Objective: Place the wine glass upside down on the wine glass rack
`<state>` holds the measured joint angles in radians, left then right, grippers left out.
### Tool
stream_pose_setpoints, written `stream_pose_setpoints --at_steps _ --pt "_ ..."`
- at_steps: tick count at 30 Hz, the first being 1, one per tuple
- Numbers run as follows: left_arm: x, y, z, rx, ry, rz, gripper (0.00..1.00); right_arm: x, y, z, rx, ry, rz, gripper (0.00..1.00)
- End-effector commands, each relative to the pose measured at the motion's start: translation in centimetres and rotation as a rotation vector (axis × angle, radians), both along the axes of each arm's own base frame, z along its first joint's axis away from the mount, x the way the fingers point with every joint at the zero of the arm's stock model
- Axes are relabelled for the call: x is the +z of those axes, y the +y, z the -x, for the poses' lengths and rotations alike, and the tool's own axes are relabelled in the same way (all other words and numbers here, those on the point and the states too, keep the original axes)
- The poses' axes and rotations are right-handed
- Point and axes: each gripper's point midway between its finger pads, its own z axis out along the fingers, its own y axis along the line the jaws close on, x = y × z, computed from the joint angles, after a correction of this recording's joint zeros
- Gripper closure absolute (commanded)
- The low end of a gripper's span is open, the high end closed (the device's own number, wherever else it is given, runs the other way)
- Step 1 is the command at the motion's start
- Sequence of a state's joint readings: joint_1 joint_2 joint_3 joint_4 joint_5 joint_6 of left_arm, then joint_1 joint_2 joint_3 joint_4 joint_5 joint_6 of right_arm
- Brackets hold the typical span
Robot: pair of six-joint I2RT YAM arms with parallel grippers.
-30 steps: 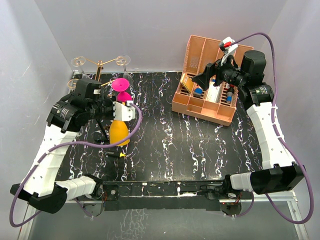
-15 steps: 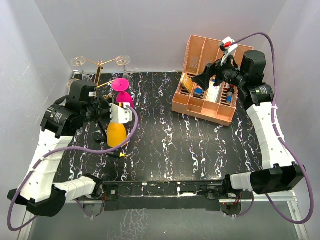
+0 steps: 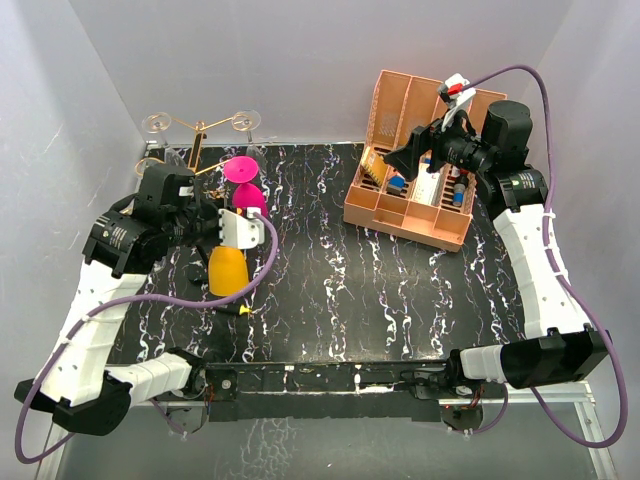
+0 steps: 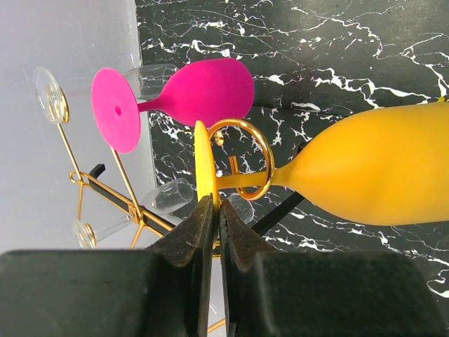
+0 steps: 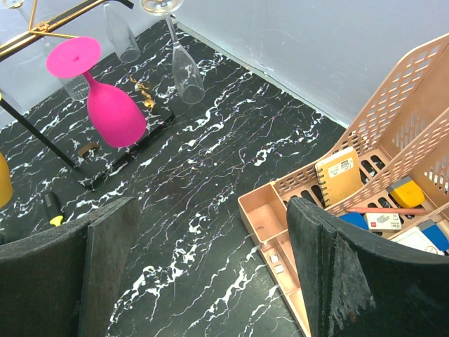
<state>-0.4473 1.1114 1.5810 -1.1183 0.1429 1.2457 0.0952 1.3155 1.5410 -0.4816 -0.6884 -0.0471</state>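
My left gripper [image 4: 210, 203] is shut on the thin foot of the yellow wine glass [image 4: 379, 172]. The glass's stem runs through a curled gold arm [image 4: 242, 158] of the wine glass rack, and its bowl points away from the foot. In the top view the yellow glass [image 3: 226, 270] hangs bowl-down at the rack's [image 3: 198, 131] near side, with the left gripper [image 3: 207, 224] beside it. A pink wine glass [image 3: 244, 182] hangs upside down on the rack; it also shows in the right wrist view [image 5: 112, 109]. My right gripper [image 5: 210, 267] is open and empty above the organiser.
Clear glasses [image 3: 245, 120] hang on the rack's far arms. A salmon-pink file organiser [image 3: 415, 205] with notebooks and small items stands at the back right, under the right arm. A small black-and-yellow object [image 3: 232, 308] lies on the table near the rack's black base.
My left arm has shifted slightly left and toward the near side, carrying the yellow glass with it. The right arm has not moved.
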Motion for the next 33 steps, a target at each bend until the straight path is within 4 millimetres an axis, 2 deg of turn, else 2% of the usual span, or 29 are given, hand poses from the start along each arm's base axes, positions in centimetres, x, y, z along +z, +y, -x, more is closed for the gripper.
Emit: stream_pose_setpoints --at_steps 1,9,23,33 --pt "-0.3 0.1 0.2 -0.009 -0.001 -0.012 0.92 1.6 0.0 -0.1 0.007 -0.067 -0.01 0.05" --pt "-0.8 1.0 0.6 0.008 0.011 -0.049 0.84 1.5 0.0 -0.3 0.011 -0.061 -0.011 0.05" --pt "-1.1 1.3 0.8 0.008 0.019 -0.071 0.78 1.1 0.1 -0.4 0.01 -0.056 -0.009 0.05" --pt "-0.4 1.4 1.2 0.005 0.012 -0.066 0.73 1.3 0.0 -0.2 0.008 -0.059 -0.01 0.05"
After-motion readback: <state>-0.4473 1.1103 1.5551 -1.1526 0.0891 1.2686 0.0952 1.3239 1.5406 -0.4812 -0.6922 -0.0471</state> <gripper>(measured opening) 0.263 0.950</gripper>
